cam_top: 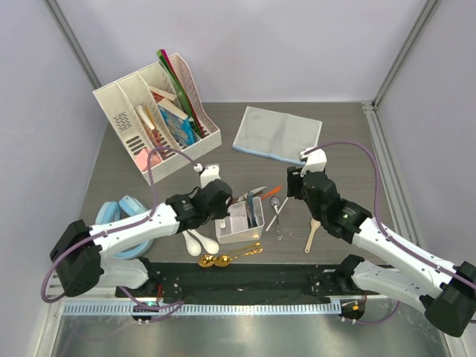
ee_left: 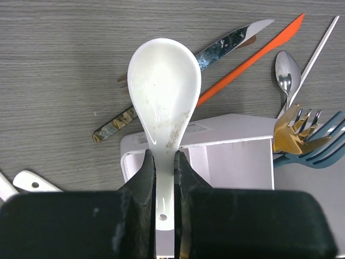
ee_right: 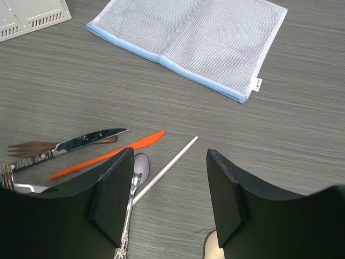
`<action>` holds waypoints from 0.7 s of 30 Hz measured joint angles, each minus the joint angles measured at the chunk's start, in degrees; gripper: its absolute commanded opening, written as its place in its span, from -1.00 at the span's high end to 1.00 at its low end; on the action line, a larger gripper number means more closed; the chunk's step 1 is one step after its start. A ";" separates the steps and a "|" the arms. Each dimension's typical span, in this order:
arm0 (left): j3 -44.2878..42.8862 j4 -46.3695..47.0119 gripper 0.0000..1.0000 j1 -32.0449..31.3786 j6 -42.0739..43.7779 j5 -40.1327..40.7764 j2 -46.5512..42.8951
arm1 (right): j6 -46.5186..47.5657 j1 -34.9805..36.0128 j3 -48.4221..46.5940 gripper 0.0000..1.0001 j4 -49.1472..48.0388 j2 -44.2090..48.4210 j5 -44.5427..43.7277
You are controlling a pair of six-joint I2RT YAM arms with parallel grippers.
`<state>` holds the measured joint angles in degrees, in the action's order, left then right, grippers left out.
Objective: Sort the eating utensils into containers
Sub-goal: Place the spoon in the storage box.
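My left gripper is shut on the handle of a white ceramic soup spoon, whose bowl points away over the far rim of the white divided container. A gold fork and blue forks lean in the container's right part. Beyond it on the table lie a silver knife, an orange knife, a silver spoon and a thin white stick. My right gripper hangs open above the silver spoon and white stick, holding nothing. A wooden spoon lies to its right.
More white soup spoons and gold spoons lie in front of the container. A grey-blue cloth lies at the back. A white file organiser with books stands back left. A light blue round object sits under the left arm.
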<state>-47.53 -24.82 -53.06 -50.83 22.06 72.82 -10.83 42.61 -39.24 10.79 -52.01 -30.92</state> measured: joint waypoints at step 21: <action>7.13 5.73 0.48 -9.55 -0.22 15.28 -1.90 | -0.31 -1.14 1.03 -0.22 -0.13 0.00 0.83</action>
<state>-40.40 -19.09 -62.61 -51.05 37.34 70.91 -11.14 41.47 -38.22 10.66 -52.01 -30.09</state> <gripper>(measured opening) 0.190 0.613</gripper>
